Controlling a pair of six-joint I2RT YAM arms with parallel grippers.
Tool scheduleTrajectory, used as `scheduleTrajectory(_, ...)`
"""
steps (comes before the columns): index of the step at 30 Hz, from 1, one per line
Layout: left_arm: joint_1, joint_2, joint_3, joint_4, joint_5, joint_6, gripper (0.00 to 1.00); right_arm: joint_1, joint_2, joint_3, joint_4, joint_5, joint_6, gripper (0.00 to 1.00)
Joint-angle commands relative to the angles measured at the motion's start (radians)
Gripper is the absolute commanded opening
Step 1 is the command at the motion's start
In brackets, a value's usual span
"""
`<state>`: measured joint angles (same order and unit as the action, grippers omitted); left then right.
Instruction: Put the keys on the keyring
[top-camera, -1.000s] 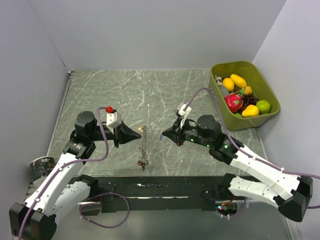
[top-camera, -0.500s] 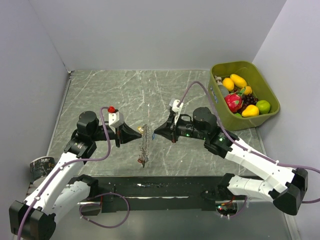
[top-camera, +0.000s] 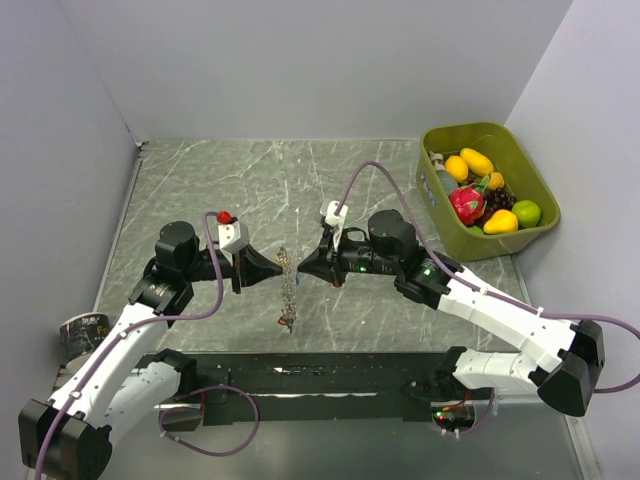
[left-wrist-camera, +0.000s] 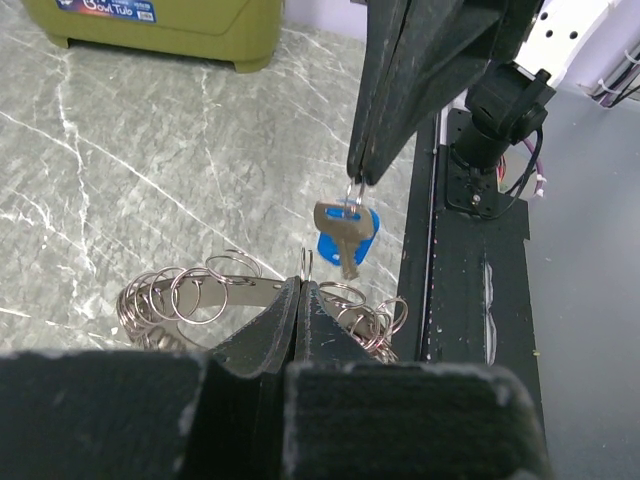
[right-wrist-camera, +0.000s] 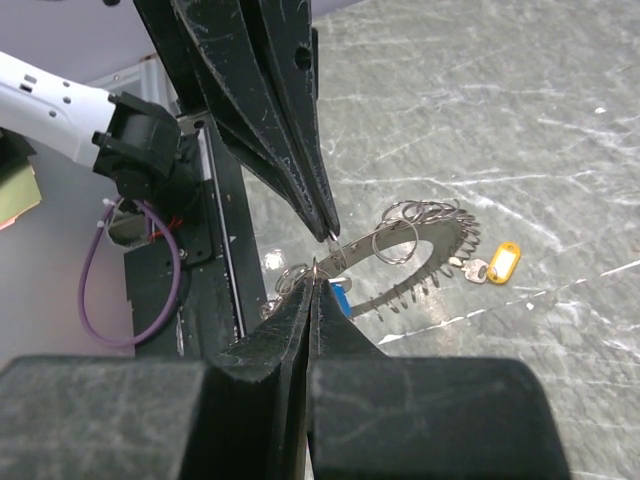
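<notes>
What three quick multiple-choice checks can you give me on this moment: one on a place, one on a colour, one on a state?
1. Where does the green bin of fruit stand?
A. Far right corner of the table
B. Near left corner
C. Between the two arms

2. What colour is the tag on the key pinched by the right fingers?
A. Red
B. Blue
C. Green

3. How are the left fingers?
A. Wide open above the table
B. Shut on nothing
C. Shut on the keyring

Answers:
1 A: the top view shows it at the table's far right edge.
2 B: the left wrist view shows a blue tag behind the hanging key.
3 C: the left wrist view shows them closed on the ring's metal band.
</notes>
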<state>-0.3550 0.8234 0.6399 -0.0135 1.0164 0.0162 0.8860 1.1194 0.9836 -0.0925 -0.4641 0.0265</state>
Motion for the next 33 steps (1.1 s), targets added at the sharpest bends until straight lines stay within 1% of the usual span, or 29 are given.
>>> scheduleTrajectory(1, -0.004, -0.001, 0.050, 0.041, 0.022, 0.014, 0.01, 0.013, 0.019, 0.050, 0.013, 0.008, -0.017, 0.00)
scheduleTrajectory(3, -0.004, -0.001, 0.050, 0.044, 0.027, 0.013, 0.01, 0.014, 0.025, 0.053, 0.010, 0.012, -0.043, 0.00)
scheduleTrajectory(10, -0.004, 0.008, 0.052, 0.043, 0.037, 0.013, 0.01, 0.021, 0.056, 0.064, 0.010, 0.024, -0.051, 0.00)
scheduleTrajectory(33, -0.006, -0.006, 0.044, 0.066, 0.073, 0.005, 0.01, 0.022, 0.085, 0.049, 0.016, 0.065, -0.043, 0.00)
